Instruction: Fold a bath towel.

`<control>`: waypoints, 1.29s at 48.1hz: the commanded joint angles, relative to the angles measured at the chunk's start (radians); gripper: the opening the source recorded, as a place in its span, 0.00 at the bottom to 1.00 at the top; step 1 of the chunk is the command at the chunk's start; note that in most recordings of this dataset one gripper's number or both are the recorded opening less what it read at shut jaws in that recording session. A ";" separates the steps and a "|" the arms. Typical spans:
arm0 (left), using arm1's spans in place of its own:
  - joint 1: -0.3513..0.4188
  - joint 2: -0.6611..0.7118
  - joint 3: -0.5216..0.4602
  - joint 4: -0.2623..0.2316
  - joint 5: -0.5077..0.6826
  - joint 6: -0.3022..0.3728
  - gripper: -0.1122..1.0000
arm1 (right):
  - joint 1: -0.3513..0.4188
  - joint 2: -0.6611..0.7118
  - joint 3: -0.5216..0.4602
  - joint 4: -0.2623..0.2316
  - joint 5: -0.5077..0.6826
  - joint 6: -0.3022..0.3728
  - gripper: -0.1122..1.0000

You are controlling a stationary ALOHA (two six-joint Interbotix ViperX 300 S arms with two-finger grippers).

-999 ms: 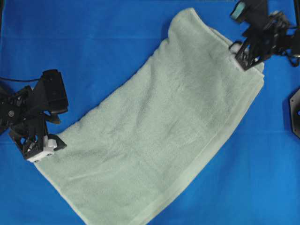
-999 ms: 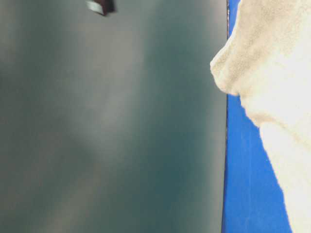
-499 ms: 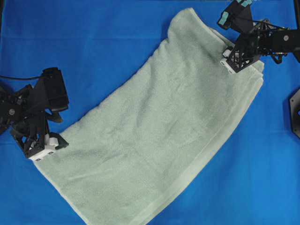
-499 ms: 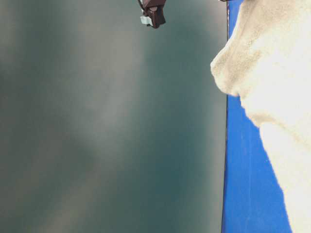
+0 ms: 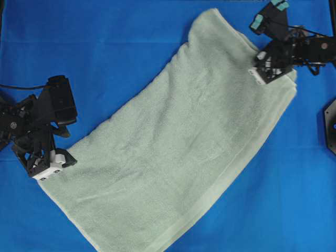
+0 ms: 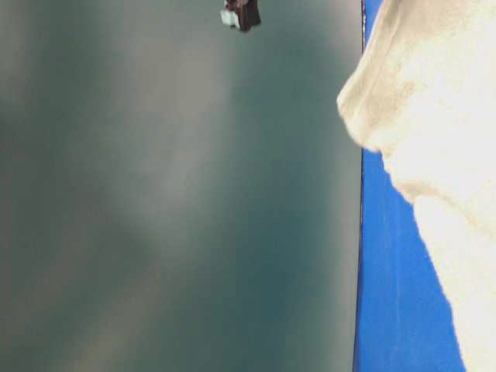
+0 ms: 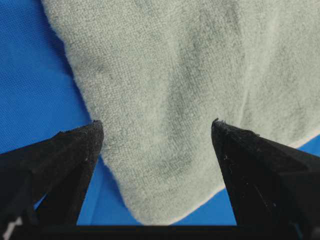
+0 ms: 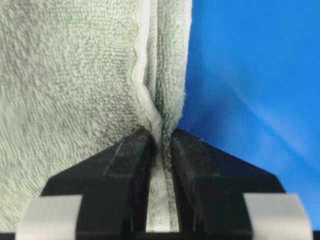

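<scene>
A large pale sage-green terry-cloth bath towel (image 5: 178, 147) with flat hemmed borders lies slantwise across the bright blue cloth surface (image 5: 105, 42), running from the near left to the far right of the overhead view. It looks doubled over, since layered edges show along its far right end.

The black right gripper (image 5: 261, 75) sits at that far right corner. In the right wrist view its two black fingers (image 8: 127, 165) are pressed nearly together, pinching a raised ridge of the towel's hemmed edge (image 8: 150, 107) between them.

The black left gripper (image 5: 48, 170) hovers over the towel's near left corner. In the left wrist view its fingers (image 7: 65, 155) are spread wide on either side of the rounded towel corner (image 7: 165, 165), with nothing clamped between them.

In the table-level view the towel (image 6: 434, 116) bulges at the right over the blue cloth, and a small dark part of an arm (image 6: 242, 14) shows at the top.
</scene>
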 commanded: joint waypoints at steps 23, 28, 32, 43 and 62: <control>0.002 -0.008 -0.020 0.003 -0.008 0.008 0.85 | 0.092 -0.321 0.008 0.126 0.230 0.003 0.25; 0.002 -0.005 -0.020 0.003 -0.008 0.008 0.85 | 0.204 -0.313 -0.011 0.193 0.222 0.021 0.25; 0.002 -0.003 -0.021 0.003 -0.011 0.006 0.85 | 0.321 -0.291 -0.040 0.216 0.199 0.063 0.25; 0.002 -0.002 -0.018 0.003 -0.034 0.015 0.85 | 0.574 -0.121 -0.176 0.190 0.144 0.221 0.25; 0.002 0.003 -0.014 0.003 -0.078 0.086 0.85 | 0.782 0.255 -0.583 0.115 0.244 0.313 0.25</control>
